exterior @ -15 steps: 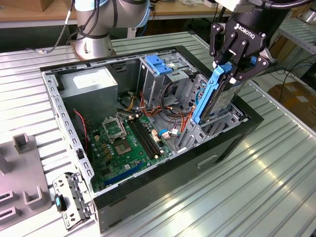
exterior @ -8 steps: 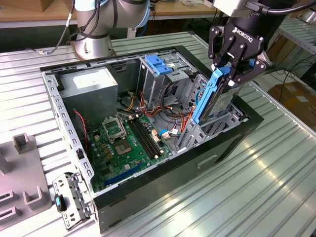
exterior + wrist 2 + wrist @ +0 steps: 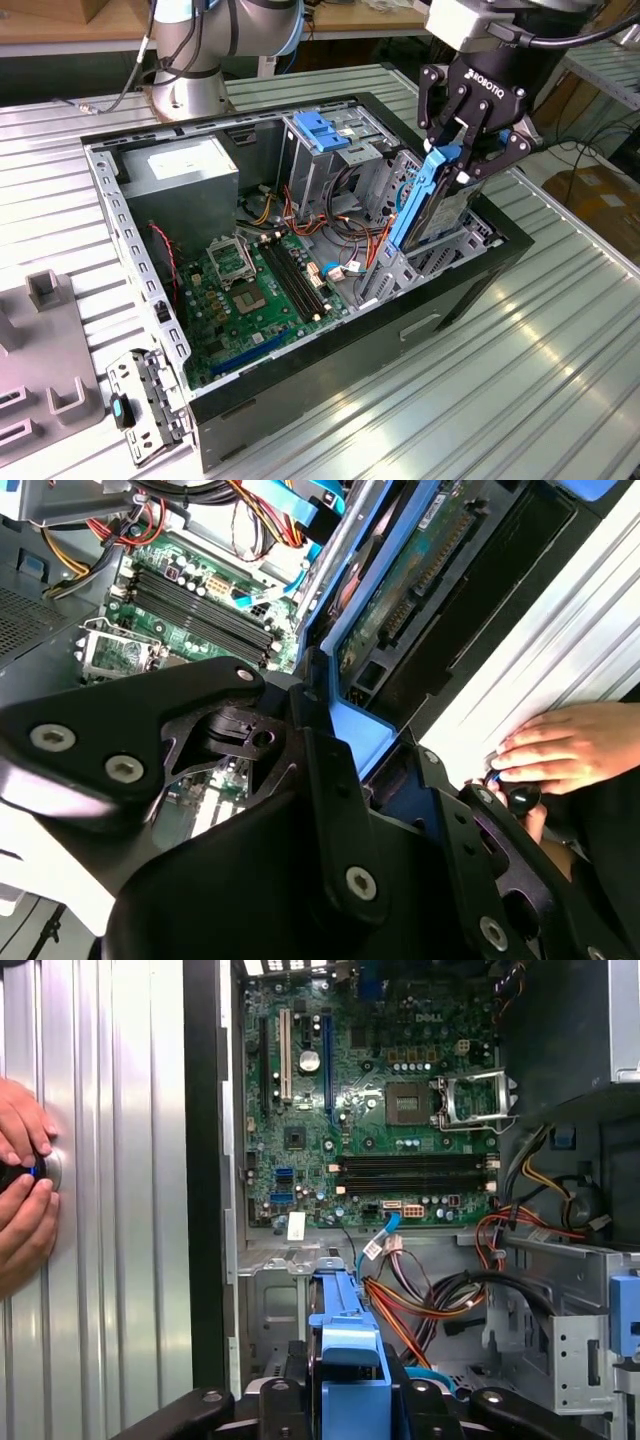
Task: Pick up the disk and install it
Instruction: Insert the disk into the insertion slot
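The fingers of the black robot gripper [image 3: 468, 150] are closed on the blue plastic carrier frame of the dark rectangular metal disk [image 3: 440, 205]. The disk stands on edge, tilted, with its lower end at the grey drive bay on the exterior view's right of the open black computer case [image 3: 300, 385]. The green motherboard [image 3: 250, 300] lies near it. A person's hand [image 3: 560, 745] rests on the ribbed metal table [image 3: 520, 370].

Blue-framed disk [image 3: 428, 200], on edge, lower end inside computer case [image 3: 300, 375]
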Robot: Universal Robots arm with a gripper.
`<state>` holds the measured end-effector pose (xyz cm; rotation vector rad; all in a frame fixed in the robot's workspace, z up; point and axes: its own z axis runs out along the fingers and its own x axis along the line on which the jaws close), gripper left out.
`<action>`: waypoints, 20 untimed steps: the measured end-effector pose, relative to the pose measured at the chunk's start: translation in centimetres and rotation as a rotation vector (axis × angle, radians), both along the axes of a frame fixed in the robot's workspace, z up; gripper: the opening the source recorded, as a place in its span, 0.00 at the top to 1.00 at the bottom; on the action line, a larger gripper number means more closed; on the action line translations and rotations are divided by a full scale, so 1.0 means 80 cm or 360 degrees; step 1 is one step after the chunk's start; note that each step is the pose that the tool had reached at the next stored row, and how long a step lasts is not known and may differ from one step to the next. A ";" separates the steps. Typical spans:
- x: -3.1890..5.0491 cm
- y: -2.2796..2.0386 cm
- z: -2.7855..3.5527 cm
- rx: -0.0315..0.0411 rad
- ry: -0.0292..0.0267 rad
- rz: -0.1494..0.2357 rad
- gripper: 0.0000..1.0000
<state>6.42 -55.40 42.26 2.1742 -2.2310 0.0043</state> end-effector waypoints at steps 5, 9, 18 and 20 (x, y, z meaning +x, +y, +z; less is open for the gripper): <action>0.000 0.0000 -0.0136 0.0000 0.00054 0.0000 0.63; 0.000 0.0000 -0.0228 0.0000 0.00107 0.0000 0.63; 0.000 0.0000 -0.0504 0.0000 0.00217 0.0000 0.63; 0.000 0.0000 -0.0556 0.0000 0.00245 0.0000 0.63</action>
